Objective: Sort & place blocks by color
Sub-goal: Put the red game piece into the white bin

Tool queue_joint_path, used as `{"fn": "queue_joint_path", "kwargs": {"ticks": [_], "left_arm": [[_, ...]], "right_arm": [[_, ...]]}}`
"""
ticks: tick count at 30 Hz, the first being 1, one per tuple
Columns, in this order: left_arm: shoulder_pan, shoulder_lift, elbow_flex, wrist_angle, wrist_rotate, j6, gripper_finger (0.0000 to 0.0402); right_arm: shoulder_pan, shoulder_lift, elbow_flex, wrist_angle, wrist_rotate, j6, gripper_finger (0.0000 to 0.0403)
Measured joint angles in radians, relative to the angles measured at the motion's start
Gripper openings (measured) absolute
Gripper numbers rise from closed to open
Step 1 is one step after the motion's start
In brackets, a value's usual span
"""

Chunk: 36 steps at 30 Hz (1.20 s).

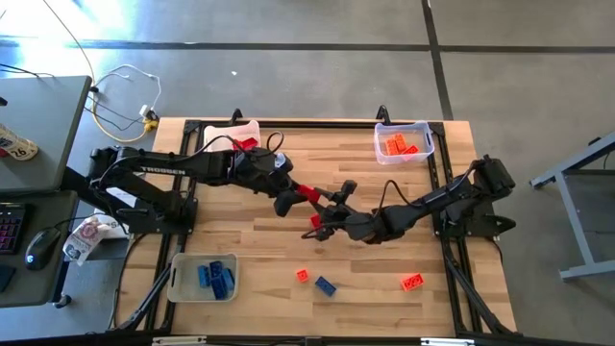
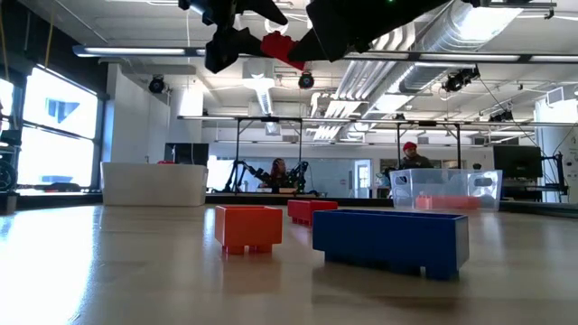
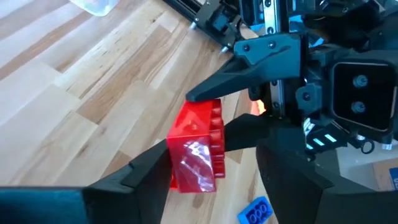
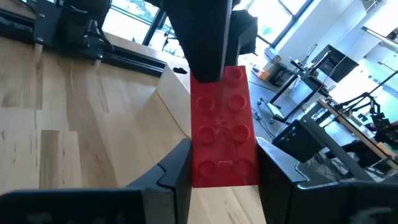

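Handover of a long red brick (image 1: pixel 307 193) above the middle of the wooden table (image 1: pixel 259 252). In the high view the left gripper (image 1: pixel 294 199) reaches from the left of the frame and the right gripper (image 1: pixel 332 207) from the right; they meet at centre, with the brick between them. In the right wrist view the red brick (image 4: pixel 222 127) sits studs-up between the right fingers (image 4: pixel 173 172), which press on both its long sides, while a dark finger of the other arm covers its far end. In the left wrist view the brick (image 3: pixel 197 146) is between the closing left fingers (image 3: pixel 147 167), the right gripper (image 3: pixel 249 99) holding it from beyond. In the low view the brick (image 2: pixel 278 47) hangs at the top of the frame, well above the table.

Loose blocks: a small red block (image 1: pixel 314 222) just below the grippers; an orange block (image 1: pixel 302 276), a blue block (image 1: pixel 326 285) and another orange block (image 1: pixel 412 282) along the lower part of the frame.

Trays: blue blocks in the lower-left tray (image 1: pixel 179 279); orange blocks in the upper-right tray (image 1: pixel 424 134); a red block in the upper-left tray (image 1: pixel 223 130).
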Motion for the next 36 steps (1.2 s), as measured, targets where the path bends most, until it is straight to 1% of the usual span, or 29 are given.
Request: {"fn": "queue_joint_path", "kwargs": {"ticks": [3,6,12,15,19,21,24,27,31,36], "left_arm": [[0.0,0.0,0.0,0.002,-0.006,0.008,0.0194],[0.0,0.0,0.0,0.018,-0.021,0.029,0.0164],[0.0,-0.001,0.0,0.038,-0.015,0.048,0.0096],[0.001,-0.001,0.0,0.038,-0.012,0.047,0.0075],[0.001,-0.001,0.0,0.039,-0.01,0.068,0.0074],[0.001,-0.001,0.0,0.038,-0.013,0.077,0.0077],[0.0,-0.001,0.0,0.018,-0.03,0.109,0.0076],[-0.001,-0.001,0.0,-0.027,-0.06,0.146,0.0073],[0.006,-0.001,0.0,-0.071,-0.071,0.161,0.0074],[0.029,-0.002,0.0,-0.202,-0.163,0.203,0.0074]], "right_arm": [[-0.002,0.0,0.0,0.004,-0.009,0.002,0.0115],[-0.002,0.0,0.0,0.025,-0.025,-0.015,0.0115],[-0.002,0.0,0.0,0.055,-0.018,-0.047,0.0115],[-0.002,0.0,0.0,0.055,-0.012,-0.049,0.0115],[-0.002,0.0,0.0,0.055,-0.012,-0.049,0.0115],[-0.002,0.0,0.0,0.055,-0.014,-0.048,0.0123],[-0.002,0.0,0.0,0.055,-0.025,-0.04,0.0147],[-0.002,0.0,0.0,0.059,-0.025,-0.004,0.0182],[0.0,0.0,0.0,0.064,-0.016,0.017,0.0221],[0.017,0.0,0.0,0.06,-0.008,0.024,0.0238]]}}
